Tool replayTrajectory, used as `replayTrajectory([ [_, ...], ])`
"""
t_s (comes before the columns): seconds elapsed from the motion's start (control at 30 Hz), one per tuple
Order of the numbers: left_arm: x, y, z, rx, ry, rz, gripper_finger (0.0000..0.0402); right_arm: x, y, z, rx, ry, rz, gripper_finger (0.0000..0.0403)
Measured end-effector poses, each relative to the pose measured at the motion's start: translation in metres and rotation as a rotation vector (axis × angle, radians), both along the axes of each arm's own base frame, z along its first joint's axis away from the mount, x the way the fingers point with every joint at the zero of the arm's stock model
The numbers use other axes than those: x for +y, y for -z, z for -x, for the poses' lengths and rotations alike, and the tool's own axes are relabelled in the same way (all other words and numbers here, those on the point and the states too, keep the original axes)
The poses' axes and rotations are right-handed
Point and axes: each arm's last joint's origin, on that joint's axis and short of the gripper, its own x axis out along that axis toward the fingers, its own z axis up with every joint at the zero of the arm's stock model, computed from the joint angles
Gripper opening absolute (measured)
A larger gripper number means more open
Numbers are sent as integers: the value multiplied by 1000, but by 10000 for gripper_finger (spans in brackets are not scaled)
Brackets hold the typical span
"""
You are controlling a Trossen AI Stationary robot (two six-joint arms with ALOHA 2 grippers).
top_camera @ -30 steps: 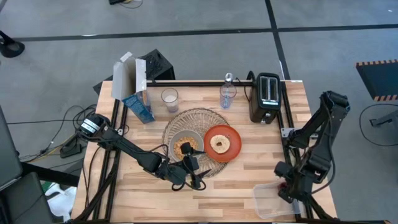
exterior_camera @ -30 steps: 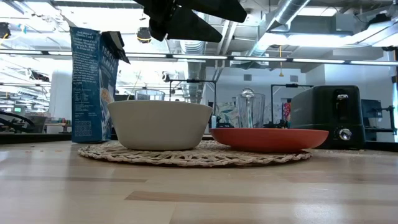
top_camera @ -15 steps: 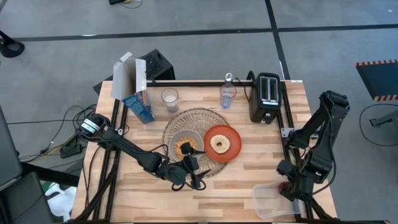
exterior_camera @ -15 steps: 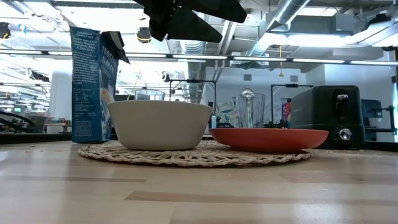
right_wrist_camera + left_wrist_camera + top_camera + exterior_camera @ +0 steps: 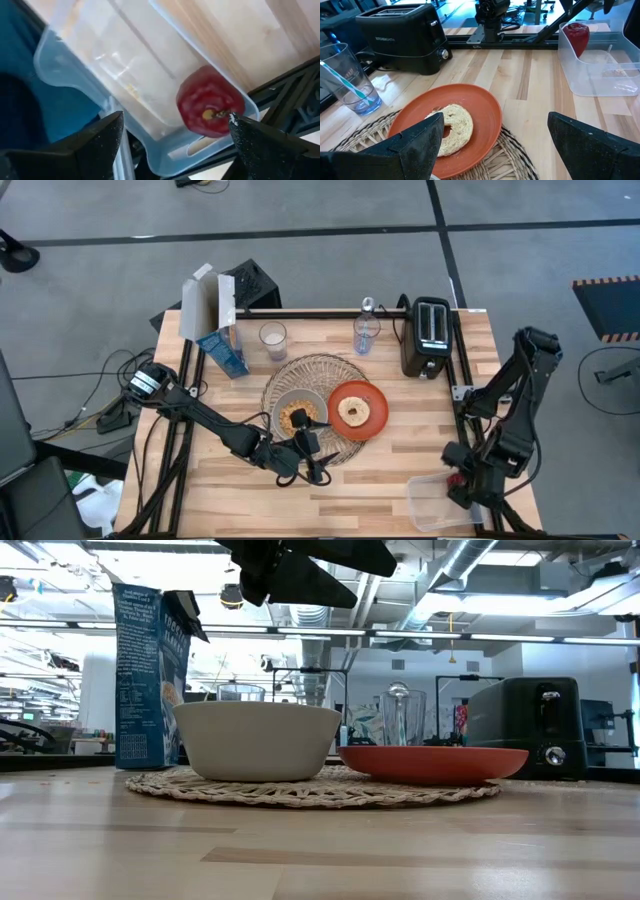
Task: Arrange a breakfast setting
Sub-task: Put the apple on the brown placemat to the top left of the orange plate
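Note:
A round woven mat (image 5: 318, 395) lies mid-table. On it stand a pale grey bowl (image 5: 298, 416) with cereal and an orange plate (image 5: 357, 411) that carries a round bagel (image 5: 451, 125). My left gripper (image 5: 312, 450) is open and empty, above the mat's near edge and beside the bowl. A small red apple (image 5: 210, 102) rests in a corner of a clear plastic tray (image 5: 440, 502) at the near right. My right gripper (image 5: 175, 145) is open above the apple, with its fingers standing clear of it. The spoon stands in a glass.
A black toaster (image 5: 430, 335), a glass with a spoon in it, another glass (image 5: 272, 338) and a blue-and-white cereal box (image 5: 215, 320) stand along the far edge. Bare wood (image 5: 390, 465) lies between the mat and the tray.

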Motion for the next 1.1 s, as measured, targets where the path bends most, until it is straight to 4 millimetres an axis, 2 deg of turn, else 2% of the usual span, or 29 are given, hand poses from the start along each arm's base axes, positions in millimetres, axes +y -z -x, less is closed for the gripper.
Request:
replayTrajectory([
  [0.43, 0, 0, 0, 1, -2, 0, 343, 13, 28, -1, 200, -29, 123, 379],
  [1.1, 0, 0, 0, 0, -2, 1, 343, 27, 55, -8, 242, -58, 213, 379],
])
